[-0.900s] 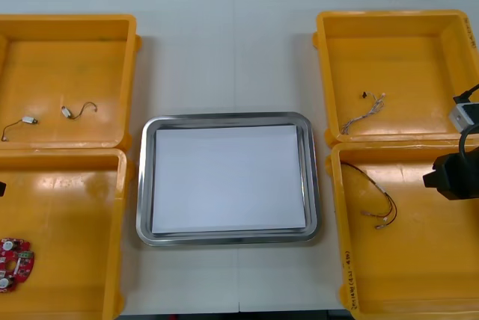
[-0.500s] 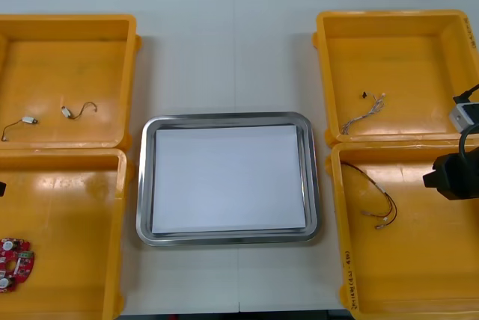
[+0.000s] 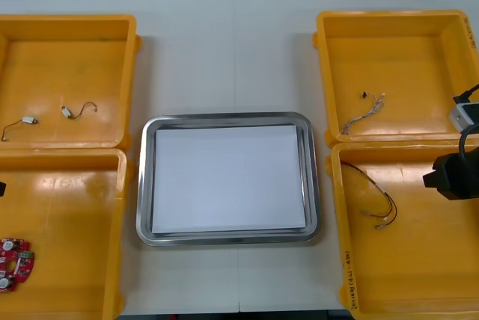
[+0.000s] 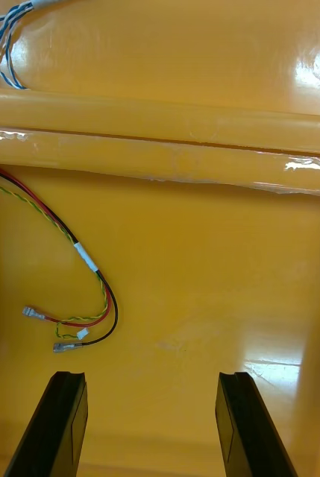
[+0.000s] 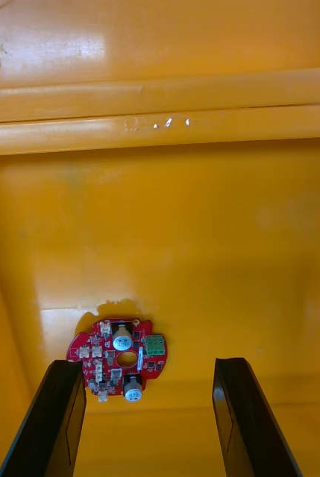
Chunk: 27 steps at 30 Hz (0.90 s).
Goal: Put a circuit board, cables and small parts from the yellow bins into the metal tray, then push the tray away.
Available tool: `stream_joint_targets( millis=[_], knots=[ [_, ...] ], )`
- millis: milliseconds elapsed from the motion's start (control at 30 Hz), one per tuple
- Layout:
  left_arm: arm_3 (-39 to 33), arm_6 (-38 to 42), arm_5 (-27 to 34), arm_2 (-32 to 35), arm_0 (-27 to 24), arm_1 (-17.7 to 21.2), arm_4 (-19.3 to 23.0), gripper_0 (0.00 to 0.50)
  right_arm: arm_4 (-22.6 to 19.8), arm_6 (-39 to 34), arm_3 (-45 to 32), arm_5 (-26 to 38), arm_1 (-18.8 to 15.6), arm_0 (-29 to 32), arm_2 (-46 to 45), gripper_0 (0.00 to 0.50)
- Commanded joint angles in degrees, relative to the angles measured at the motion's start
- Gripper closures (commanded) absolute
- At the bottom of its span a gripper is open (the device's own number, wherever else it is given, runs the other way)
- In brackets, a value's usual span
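Observation:
A round red circuit board (image 5: pixel 118 358) lies on the floor of the near left yellow bin (image 3: pixel 75 185), at its left side (image 3: pixel 15 263). My left gripper (image 5: pixel 148 376) hangs open above it, the board just ahead of the left finger (image 5: pixel 59 417). My right gripper (image 4: pixel 151 387) is open over the near right bin (image 3: pixel 441 260). A red, yellow and black cable (image 4: pixel 85 298) lies ahead of its left finger, also seen from the front (image 3: pixel 378 200). The metal tray (image 3: pixel 144 185), white inside, sits in the middle with nothing in it.
The far left bin (image 3: pixel 67 36) holds two small metal parts (image 3: pixel 30 120) (image 3: pixel 69 112) with thin wires. A twisted blue and white cable (image 3: pixel 363 113) (image 4: pixel 7 37) lies in the far right bin (image 3: pixel 397 43). My right arm (image 3: pixel 453 174) shows at the right edge.

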Motion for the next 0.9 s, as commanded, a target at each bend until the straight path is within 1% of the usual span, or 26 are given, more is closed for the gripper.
stream_joint_targets(
  millis=[33, 900],
  knots=[
    [-1.59, -3.73, 0.35, 0.18, 1.21, 2.4, 0.42, 0.0, -0.42, -1.65, -0.37, -0.55, -2.14, 0.56, -1.53, 0.0],
    [-1.59, -3.73, 0.35, 0.18, 1.21, 2.4, 0.42, 0.0, -0.42, -1.65, -0.37, -0.55, -2.14, 0.56, -1.53, 0.0]
  ],
)
